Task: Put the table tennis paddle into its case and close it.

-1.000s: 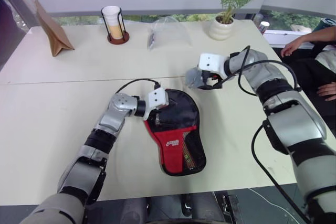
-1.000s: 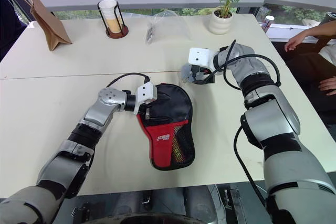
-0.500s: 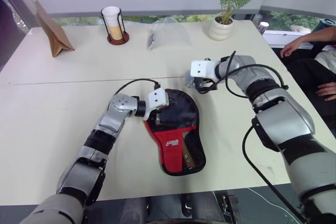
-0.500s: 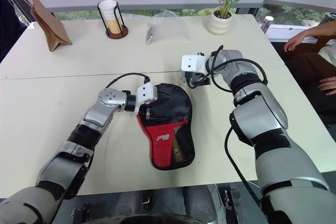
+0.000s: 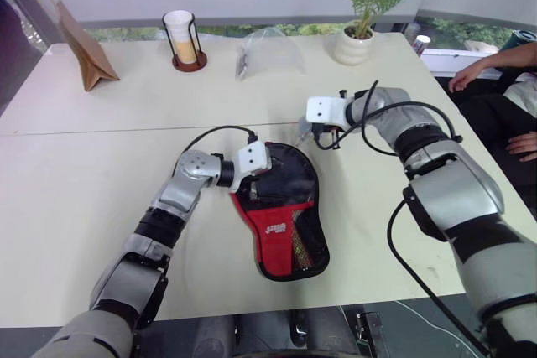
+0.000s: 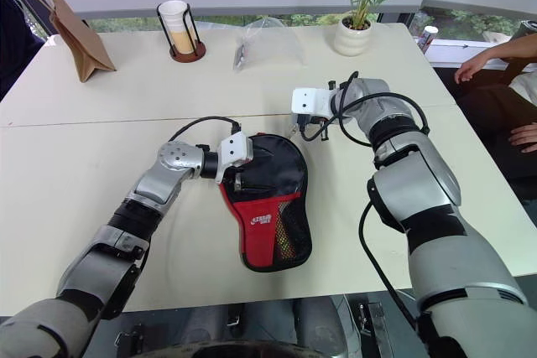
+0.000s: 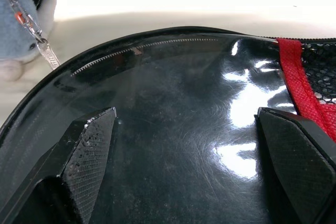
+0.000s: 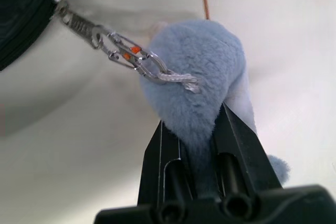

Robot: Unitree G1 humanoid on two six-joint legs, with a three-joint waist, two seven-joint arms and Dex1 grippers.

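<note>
A: Two grippers busy: the left gripper [image 7: 184,145], spread wide, pins the case [image 5: 281,207] flat mid-desk [image 5: 84,165], paddle [image 5: 295,245] glimpsed through its mesh.

B: Right gripper [image 8: 202,129] clenched on the fluffy blue zipper charm [image 8: 191,72]. Zipping looks next: a steady pull around the rim.

A pale desk [image 5: 75,173] carries several items along its far side. A brown paper bag [image 5: 81,52] with looped handles stands at the far left corner. Near it, a white cup [image 5: 179,29] of tan contents sits in a black wire holder on a round dark base. A clear plastic bag [image 5: 270,49] lies further right. A white pot with a green palm plant [image 5: 356,35] follows. A seated person's hand [image 5: 464,78] rests past the right edge.
</note>
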